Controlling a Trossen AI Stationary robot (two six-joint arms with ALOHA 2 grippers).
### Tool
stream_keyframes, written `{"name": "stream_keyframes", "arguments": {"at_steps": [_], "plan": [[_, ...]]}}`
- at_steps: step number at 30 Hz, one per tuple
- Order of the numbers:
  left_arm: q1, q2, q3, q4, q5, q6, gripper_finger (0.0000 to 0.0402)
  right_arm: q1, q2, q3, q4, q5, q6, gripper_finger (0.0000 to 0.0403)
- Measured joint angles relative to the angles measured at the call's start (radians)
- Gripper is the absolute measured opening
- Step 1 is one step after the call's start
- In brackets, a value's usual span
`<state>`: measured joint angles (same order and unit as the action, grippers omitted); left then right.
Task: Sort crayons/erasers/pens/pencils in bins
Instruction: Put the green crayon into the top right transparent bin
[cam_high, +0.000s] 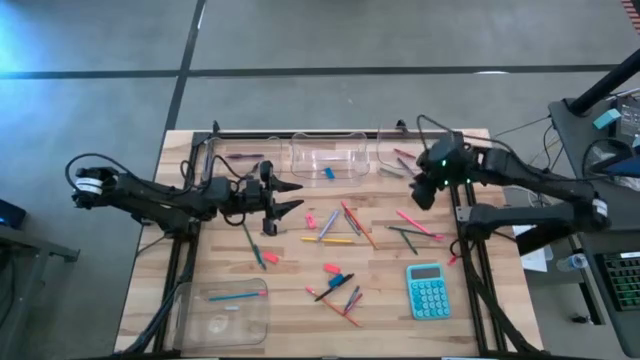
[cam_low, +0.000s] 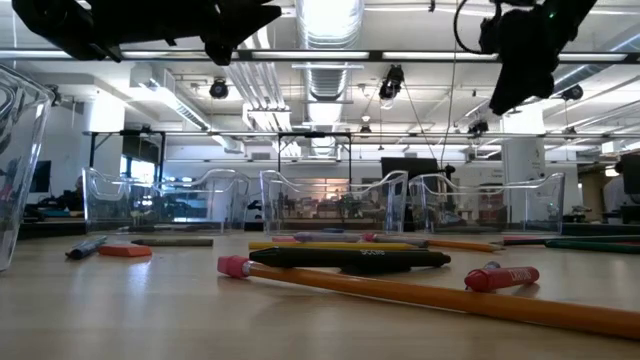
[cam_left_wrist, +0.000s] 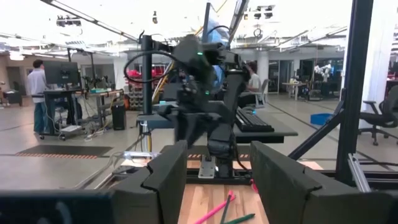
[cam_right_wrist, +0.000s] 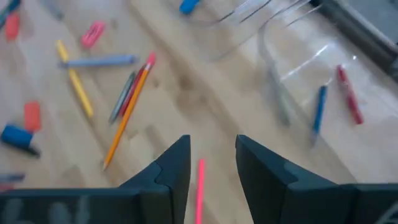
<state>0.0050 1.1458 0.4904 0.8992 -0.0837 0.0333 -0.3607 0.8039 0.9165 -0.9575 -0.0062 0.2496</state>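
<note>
Pale wooden tabletop (cam_high: 230, 270) carries scattered bright pencils (cam_high: 339, 240), dark pens (cam_high: 333, 288) and pink erasers (cam_high: 331, 268) at its middle, with clear plastic bins (cam_high: 326, 158) along the far edge and one at the near left. Right gripper (cam_high: 424, 190) hovers by the far right bin, fingers parted and empty. Left gripper (cam_high: 290, 197) hangs open near the far left bin.

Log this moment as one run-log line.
left gripper: open, empty, above table | right gripper: open, empty, beside right bin | pencils: many loose on table
</note>
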Motion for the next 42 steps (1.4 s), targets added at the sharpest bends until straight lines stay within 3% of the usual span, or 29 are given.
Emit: {"name": "stream_keyframes", "arguments": {"at_steps": [8, 17, 25, 31, 42], "plan": [[0.0, 0.0, 0.0, -0.002, 0.0, -0.001, 0.0162, 0.322, 0.094, -0.029, -0.069, 0.033, 0.236, 0.0118], [0.0, 0.0, 0.0, -0.003, 0.0, -0.001, 0.0162, 0.528, 0.211, -0.103, -0.067, 0.025, 0.484, 0.0118], [0.0, 0.0, 0.0, -0.003, 0.0, -0.002, 0.0162, 0.59, 0.291, -0.168, -0.022, 0.026, 0.592, 0.0118], [0.0, 0.0, 0.0, -0.003, 0.0, -0.002, 0.0162, 0.59, 0.312, -0.283, 0.189, -0.006, 0.606, 0.0118], [0.0, 0.0, 0.0, -0.004, 0.0, -0.002, 0.0162, 0.59, 0.311, -0.436, 0.353, -0.013, 0.65, 0.0118]]}}
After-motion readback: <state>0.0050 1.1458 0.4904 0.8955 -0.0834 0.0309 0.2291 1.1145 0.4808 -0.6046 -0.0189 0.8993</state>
